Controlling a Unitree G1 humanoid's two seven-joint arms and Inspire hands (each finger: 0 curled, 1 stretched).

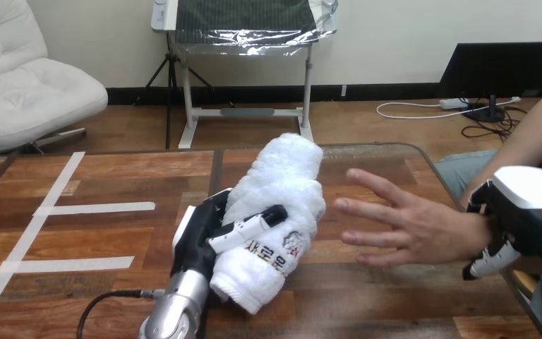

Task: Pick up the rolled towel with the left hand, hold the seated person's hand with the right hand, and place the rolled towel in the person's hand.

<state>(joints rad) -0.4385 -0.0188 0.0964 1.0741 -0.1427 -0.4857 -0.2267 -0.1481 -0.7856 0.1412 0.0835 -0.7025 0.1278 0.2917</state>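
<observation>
Where the rolled towel sits: the white rolled towel (279,205) is in the left hand's grasp over the middle of the wooden table (367,311), tilted, its upper end leaning away from the robot and its lower end close to the table top.
Left hand (201,236): clamped on the towel from the towel's left side, 1 black-and-white finger (250,226) curled across its front, the silver forearm (176,311) rising from the bottom edge.
Towel to person's hand: apart, the towel just left of the fingertips.
Person's hand (409,226): open, fingers spread and pointing left toward the towel, above the table.
Right hand (519,212): wrapped round the person's wrist, fingers (490,261) curled beneath it.
Table markings: 3 strips of white tape (92,208) at the left, well apart from the towel.
</observation>
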